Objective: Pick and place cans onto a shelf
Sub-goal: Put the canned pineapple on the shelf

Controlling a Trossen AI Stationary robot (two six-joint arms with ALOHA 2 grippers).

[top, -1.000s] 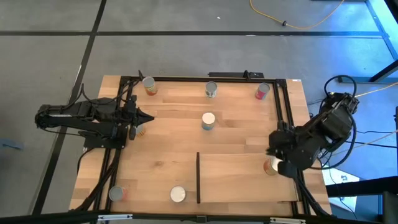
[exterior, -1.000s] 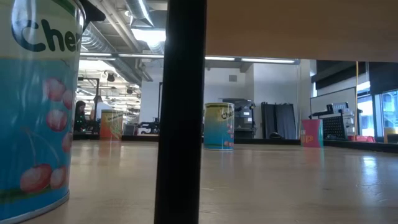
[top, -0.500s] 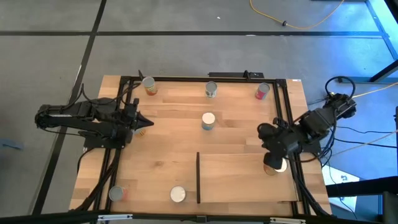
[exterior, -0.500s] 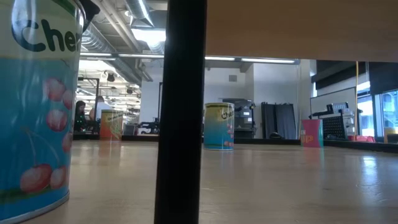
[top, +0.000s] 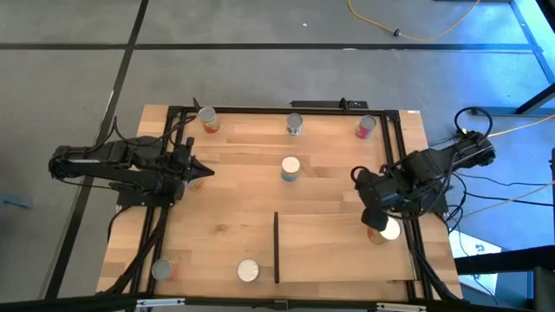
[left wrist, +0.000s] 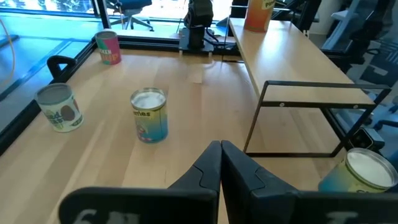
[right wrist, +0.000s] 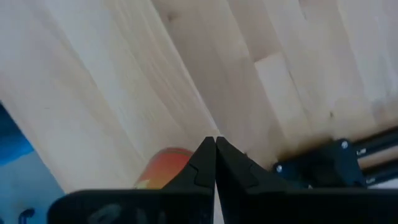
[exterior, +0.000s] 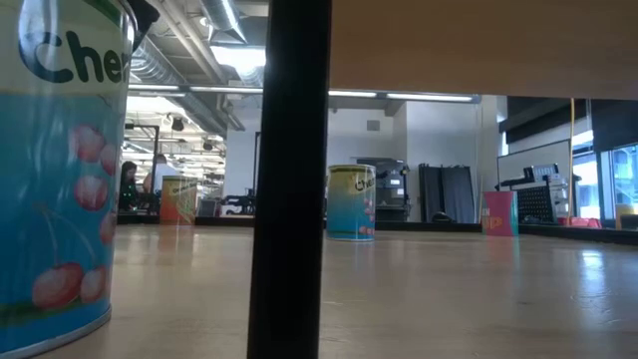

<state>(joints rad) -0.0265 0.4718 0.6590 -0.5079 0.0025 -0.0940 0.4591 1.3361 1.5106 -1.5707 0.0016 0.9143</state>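
Several cans stand upright on the wooden tabletop: three along the far edge (top: 207,119) (top: 295,125) (top: 366,126), one in the middle (top: 290,167) and two at the near left (top: 161,269) (top: 248,271). One orange-labelled can (top: 382,230) stands on the shelf (top: 334,251), near its right end; it also shows in the right wrist view (right wrist: 165,163). My right gripper (top: 357,178) is shut and empty, beyond the shelf's far edge and apart from that can. My left gripper (top: 206,170) is shut and empty at the table's left side.
The shelf is a raised panel on thin black legs (left wrist: 256,118), with a black strip (top: 276,247) on its left short side. A black frame (top: 395,156) runs along the table's edges. A small orange thing (top: 198,182) shows beside my left gripper.
My right gripper has come down near the can on the shelf, shifting only a little sideways. The can stays upright where it was. My left arm has kept still.
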